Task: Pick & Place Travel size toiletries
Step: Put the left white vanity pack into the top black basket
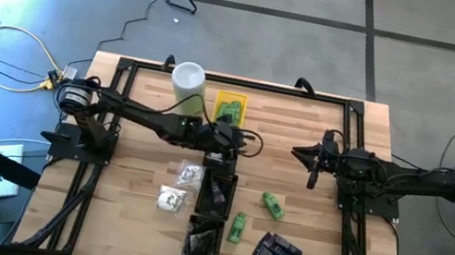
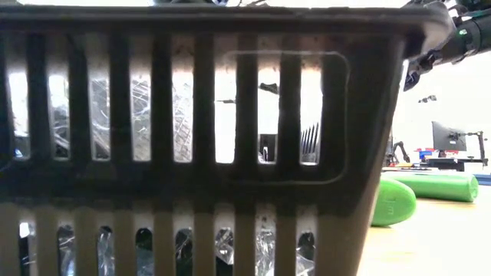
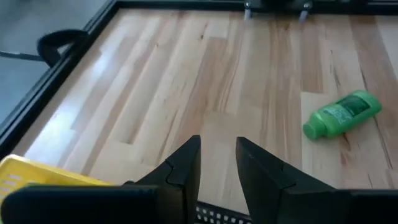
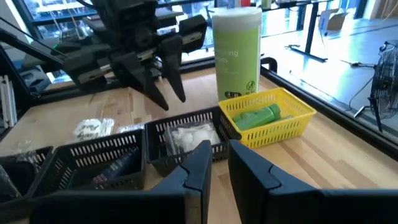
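Observation:
My left gripper (image 1: 227,139) hovers open and empty between the yellow tray (image 1: 229,106) and the upper black tray (image 1: 217,191); in the right wrist view its fingers (image 4: 166,87) point down above that tray. A white wrapped piece (image 4: 186,137) lies in the black tray and a green bottle (image 4: 256,117) lies in the yellow one. Two green bottles (image 1: 272,204) (image 1: 237,227), dark packets (image 1: 277,250) and white wrapped pieces (image 1: 189,174) (image 1: 171,199) lie on the table. My right gripper (image 1: 310,157) waits at mid-table, slightly open and empty.
The tall pale-green canister (image 1: 188,79) stands beside the yellow tray at the far side. A second black tray (image 1: 203,241) sits by the near edge, and its slatted wall (image 2: 199,138) fills the low view. White wrapped pieces lie left of the trays.

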Available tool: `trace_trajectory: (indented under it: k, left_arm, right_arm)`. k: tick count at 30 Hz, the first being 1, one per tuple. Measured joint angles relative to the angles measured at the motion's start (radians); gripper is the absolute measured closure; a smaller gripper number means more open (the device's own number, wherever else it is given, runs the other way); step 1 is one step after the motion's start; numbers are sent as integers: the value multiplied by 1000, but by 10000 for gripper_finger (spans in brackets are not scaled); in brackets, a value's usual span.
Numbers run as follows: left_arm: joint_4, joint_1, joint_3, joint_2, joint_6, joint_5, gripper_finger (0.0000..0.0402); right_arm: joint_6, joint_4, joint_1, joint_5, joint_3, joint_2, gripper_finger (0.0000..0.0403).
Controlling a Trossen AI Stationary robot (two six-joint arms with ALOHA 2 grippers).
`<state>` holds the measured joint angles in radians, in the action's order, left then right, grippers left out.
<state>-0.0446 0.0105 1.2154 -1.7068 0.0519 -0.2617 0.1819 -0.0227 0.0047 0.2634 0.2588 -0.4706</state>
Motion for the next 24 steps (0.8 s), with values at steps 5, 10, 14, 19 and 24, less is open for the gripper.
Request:
trace_trajectory:
  k: [5,10,14,19,24]
  left_arm:
    - [29,1,-82,83,-4,-2,304]
    - [134,-1,-207,186,-32,1,304]
    - [254,-25,-319,263,-81,10,304]
    - [316,-60,-408,356,-128,11,304]
    - [304,-83,-466,451,-138,12,304]
  right_arm:
    - [-38,-36,0,1,0,0,357]
    - [-69,-49,0,1,0,0,357]
    - [-80,-49,0,2,0,0,357]
    - [-82,-51,0,34,0,0,357]
    - [-82,-55,0,72,0,0,357]
